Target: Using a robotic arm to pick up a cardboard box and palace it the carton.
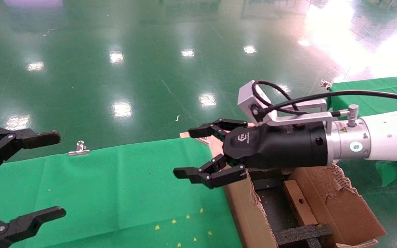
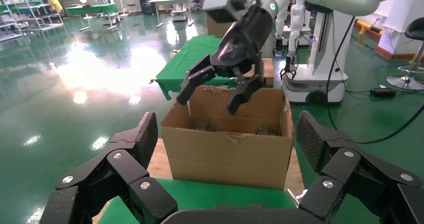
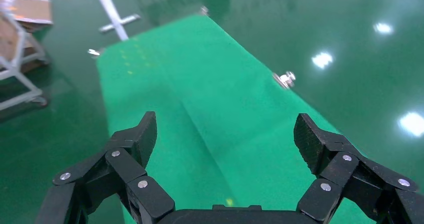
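The robotic arm's right gripper point(image 1: 186, 151) hangs open and empty above the green table's edge, just beside the carton point(image 1: 245, 206). The cardboard box point(image 1: 299, 202), small and brown with a round hole, lies inside the carton next to black foam point(image 1: 302, 232). From the left wrist view the right gripper point(image 2: 207, 102) hovers open over the carton's point(image 2: 227, 154) far rim; the cardboard box is hidden there. The right wrist view shows its own open gripper point(image 3: 226, 134) over bare green cloth. My all-black left gripper point(image 1: 58, 175) stays open at the far left, also open in its own view point(image 2: 227, 134).
A green-clothed table point(image 1: 115, 186) with a metal clip point(image 1: 79, 148) on its far edge lies between the arms. A second green table point(image 1: 374, 93) stands at the right. Glossy green floor surrounds them. A white robot base point(image 2: 320, 74) stands behind the carton.
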Robot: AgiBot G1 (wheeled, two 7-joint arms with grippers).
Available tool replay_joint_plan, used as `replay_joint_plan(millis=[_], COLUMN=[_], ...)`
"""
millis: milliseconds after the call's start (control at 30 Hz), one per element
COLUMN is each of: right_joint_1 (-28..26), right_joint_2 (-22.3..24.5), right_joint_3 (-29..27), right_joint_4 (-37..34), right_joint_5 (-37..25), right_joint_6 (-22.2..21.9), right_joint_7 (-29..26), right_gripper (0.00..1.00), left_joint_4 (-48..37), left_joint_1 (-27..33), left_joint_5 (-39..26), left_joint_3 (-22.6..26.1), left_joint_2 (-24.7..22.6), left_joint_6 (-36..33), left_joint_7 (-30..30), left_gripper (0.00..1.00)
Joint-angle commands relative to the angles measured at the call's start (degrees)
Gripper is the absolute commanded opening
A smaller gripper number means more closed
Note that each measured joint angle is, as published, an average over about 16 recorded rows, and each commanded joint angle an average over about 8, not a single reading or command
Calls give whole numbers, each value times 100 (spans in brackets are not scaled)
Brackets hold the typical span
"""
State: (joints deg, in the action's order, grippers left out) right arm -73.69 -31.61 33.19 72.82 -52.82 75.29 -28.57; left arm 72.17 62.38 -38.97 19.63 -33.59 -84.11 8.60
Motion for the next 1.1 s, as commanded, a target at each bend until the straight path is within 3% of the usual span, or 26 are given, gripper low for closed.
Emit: replay_joint_plan(millis=[33, 600, 1100], right_joint_1=[143, 1263, 1284], right_joint_2=[-40, -354, -362], right_joint_3=[-203, -1791, -1816], right_joint_4=[9, 76, 81], right_joint_5=[129, 1144, 1168], right_joint_6=[123, 1082, 1102], right_joint_7=[210, 1832, 1841], right_gripper=[100, 100, 100], left_joint_4=[0, -1, -2], left_joint_1=[0, -1, -1], left_joint_5=[0, 1, 3], left_joint_3=[0, 1, 1], left_joint_2=[0, 1, 1], left_joint_6=[0, 1, 2], left_joint_7=[0, -1, -1], left_gripper=[100, 100, 100])
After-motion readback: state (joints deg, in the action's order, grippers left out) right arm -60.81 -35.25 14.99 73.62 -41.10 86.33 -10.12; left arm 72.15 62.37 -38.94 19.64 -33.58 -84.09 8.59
